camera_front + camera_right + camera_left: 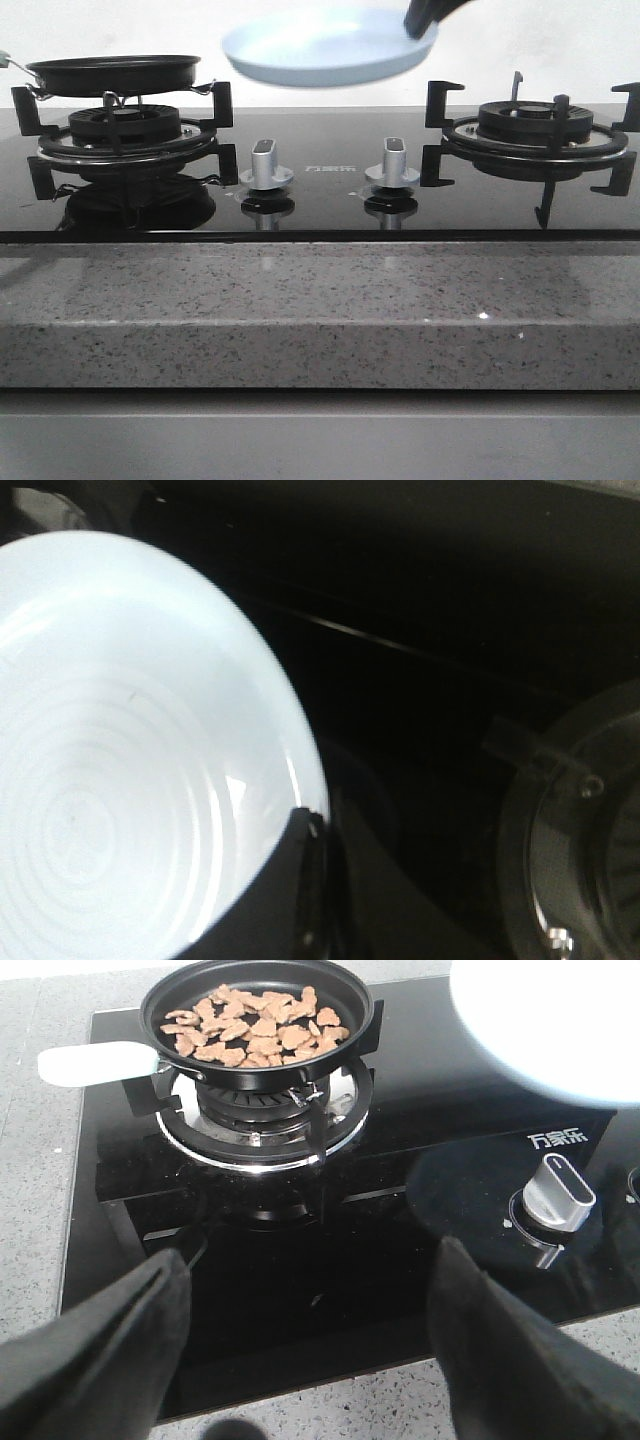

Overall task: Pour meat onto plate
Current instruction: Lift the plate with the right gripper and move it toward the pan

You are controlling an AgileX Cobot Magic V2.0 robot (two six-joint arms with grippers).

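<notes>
The meat (255,1027), a heap of orange-brown pieces, lies in a black frying pan (160,1000) with a white handle (95,1062) on the left burner; the pan also shows in the front view (115,73). The pale blue-white plate (325,48) hangs in the air above the middle of the hob. My right gripper (428,18) is shut on its right rim, as the right wrist view shows at the plate (120,760) and gripper (318,830). The plate's edge shows in the left wrist view (540,1020). My left gripper (310,1290) is open and empty over the hob's front edge.
The black glass hob (320,200) has two silver knobs (265,165) (392,162) and a bare right burner (530,125). A grey speckled stone counter (320,310) runs along the front.
</notes>
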